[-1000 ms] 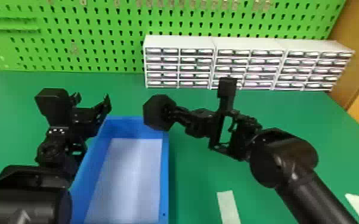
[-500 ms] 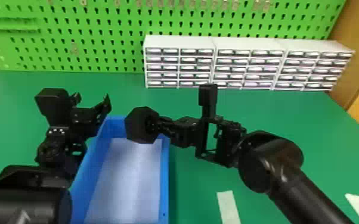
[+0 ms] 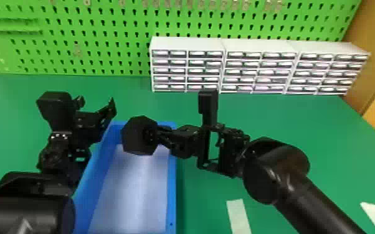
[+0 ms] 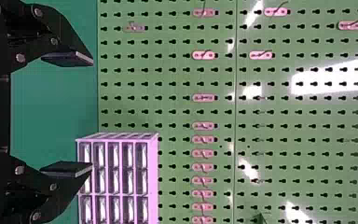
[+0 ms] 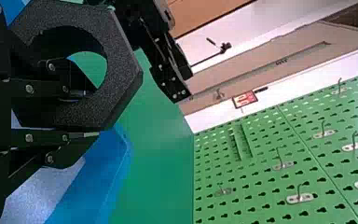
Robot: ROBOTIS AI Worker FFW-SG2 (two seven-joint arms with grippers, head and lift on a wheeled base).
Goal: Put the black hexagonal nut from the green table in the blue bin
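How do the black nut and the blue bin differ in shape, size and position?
The nut is a hexagonal ring around a round hole; the bin is a long open box. The bin is larger than the nut. The nut is held up by the right gripper, while the bin rests on the green table. Both have straight sides.

- Red-and-white sign (image 5: pixel 245 99) on the white wall (image 5: pixel 214 120), well beyond the right gripper (image 3: pixel 159 134); its print is too small to read.
- Nothing else is readable.
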